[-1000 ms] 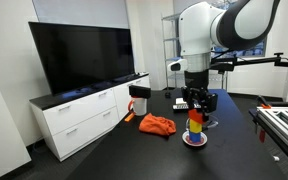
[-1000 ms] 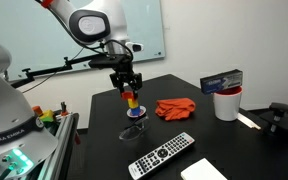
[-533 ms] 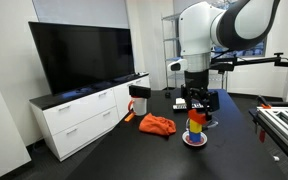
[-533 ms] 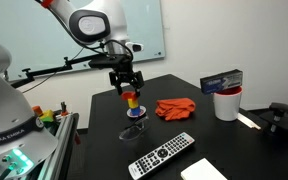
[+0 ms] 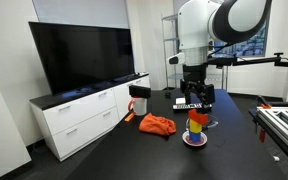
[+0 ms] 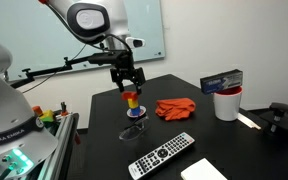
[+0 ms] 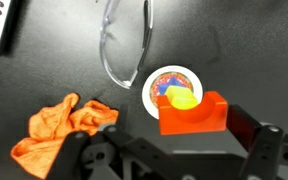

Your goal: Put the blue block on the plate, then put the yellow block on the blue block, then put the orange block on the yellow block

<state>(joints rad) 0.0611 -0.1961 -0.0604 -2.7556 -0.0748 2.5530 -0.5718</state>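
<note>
Orange cloth (image 7: 62, 125) near plate (image 7: 150, 82)

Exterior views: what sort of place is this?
Likely an office or lab meeting room: a large TV on a white cabinet, a wall whiteboard, and a black table with a remote.

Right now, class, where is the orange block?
In the wrist view, the orange block sits atop the yellow block above the plate, with the orange cloth lying nearby.

An orange block (image 7: 194, 113), yellow block (image 7: 181, 98), white-rimmed plate (image 7: 147, 88), orange cloth (image 7: 59, 126).
</note>
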